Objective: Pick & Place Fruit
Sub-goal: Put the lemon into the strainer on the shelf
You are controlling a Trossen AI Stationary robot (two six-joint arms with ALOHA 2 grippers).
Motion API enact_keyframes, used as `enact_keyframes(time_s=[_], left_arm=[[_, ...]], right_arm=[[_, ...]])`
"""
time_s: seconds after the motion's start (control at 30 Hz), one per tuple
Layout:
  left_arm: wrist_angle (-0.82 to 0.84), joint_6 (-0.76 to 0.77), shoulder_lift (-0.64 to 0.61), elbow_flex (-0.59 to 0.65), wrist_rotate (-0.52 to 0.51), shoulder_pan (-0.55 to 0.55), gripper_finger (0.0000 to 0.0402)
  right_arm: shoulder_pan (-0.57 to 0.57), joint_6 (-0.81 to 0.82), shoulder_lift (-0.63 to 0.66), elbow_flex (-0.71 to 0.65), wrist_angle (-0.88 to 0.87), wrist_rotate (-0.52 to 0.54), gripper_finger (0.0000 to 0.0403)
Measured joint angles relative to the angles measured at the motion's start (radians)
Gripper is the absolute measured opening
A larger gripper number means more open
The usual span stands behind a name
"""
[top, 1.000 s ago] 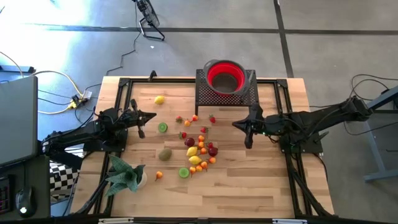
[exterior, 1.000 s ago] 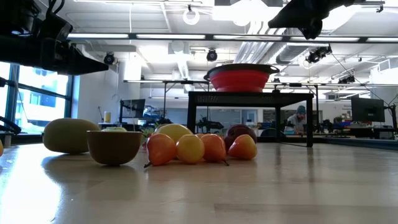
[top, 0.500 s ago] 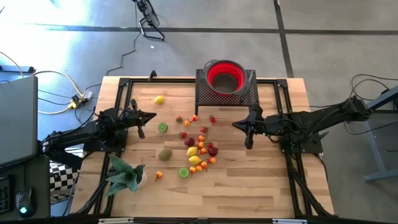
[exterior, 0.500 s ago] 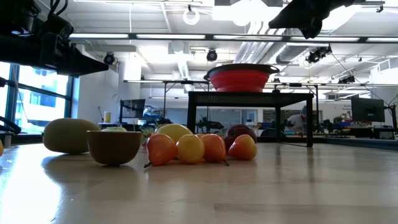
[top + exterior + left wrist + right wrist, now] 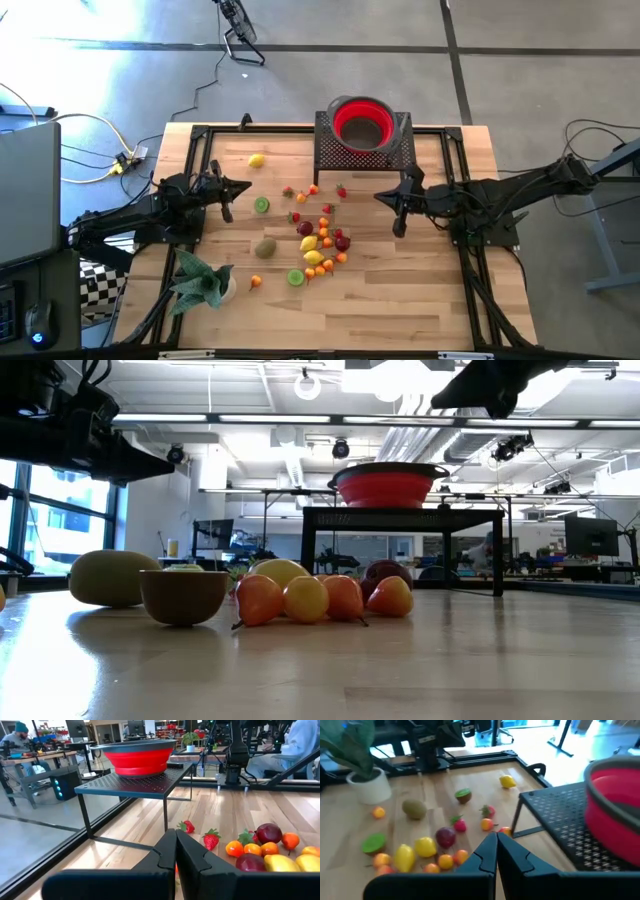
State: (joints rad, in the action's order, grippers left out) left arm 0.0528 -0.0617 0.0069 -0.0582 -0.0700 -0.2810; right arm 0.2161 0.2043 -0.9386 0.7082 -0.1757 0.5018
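1. Barely shifted since a second ago: right gripper [image 5: 397, 210] nudged slightly, fingers pressed together, holding nothing, hovering right of the fruit [image 5: 318, 238].
2. Left gripper [image 5: 232, 193] parked at the table's [image 5: 400, 290] left side, likewise closed and empty.
3. Fruit scattered mid-table, apart from both grippers; lone lemon [image 5: 257, 160] farther back.
4. Red bowl [image 5: 362, 122] sitting on black mesh stand [image 5: 340, 152].
5. No readable writing or labels anywhere.

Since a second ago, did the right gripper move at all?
Barely. In the high view the right gripper has crept slightly toward the black stand holding the red bowl. It is shut and holds nothing.
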Motion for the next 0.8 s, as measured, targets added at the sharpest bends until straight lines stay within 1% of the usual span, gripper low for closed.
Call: enact_keyframes(time_s=[0.07, 0.13, 0.23, 0.3, 0.47, 0.6, 0.67, 0.8], left_arm=[[-0.001, 0.014, 0.000, 0.000, -0.014, 0.000, 0.0000], [-0.003, 0.032, 0.000, 0.000, -0.049, 0.000, 0.0000], [-0.008, 0.048, 0.000, 0.000, -0.104, 0.000, 0.0000], [-0.012, 0.049, 0.000, 0.000, -0.123, 0.000, 0.0000], [-0.042, 0.042, 0.000, 0.000, -0.127, 0.000, 0.0000], [-0.058, 0.041, 0.000, 0.000, -0.127, 0.000, 0.0000], [-0.058, 0.040, 0.000, 0.000, -0.127, 0.000, 0.0000], [-0.058, 0.033, 0.000, 0.000, -0.127, 0.000, 0.0000]], right_arm=[[-0.002, -0.048, 0.000, 0.000, 0.000, -0.007, 0.0003], [-0.012, -0.091, 0.007, 0.000, -0.005, -0.032, 0.0003], [-0.049, -0.103, 0.048, -0.001, -0.030, -0.116, 0.0003], [-0.076, -0.099, 0.088, -0.001, -0.067, -0.162, 0.0003], [-0.117, -0.096, 0.175, -0.003, -0.123, -0.170, 0.0003], [-0.126, -0.102, 0.230, -0.030, -0.116, -0.166, 0.0003], [-0.126, -0.104, 0.253, -0.062, -0.087, -0.161, 0.0003], [-0.126, -0.148, 0.312, -0.151, 0.074, -0.178, 0.0003]])
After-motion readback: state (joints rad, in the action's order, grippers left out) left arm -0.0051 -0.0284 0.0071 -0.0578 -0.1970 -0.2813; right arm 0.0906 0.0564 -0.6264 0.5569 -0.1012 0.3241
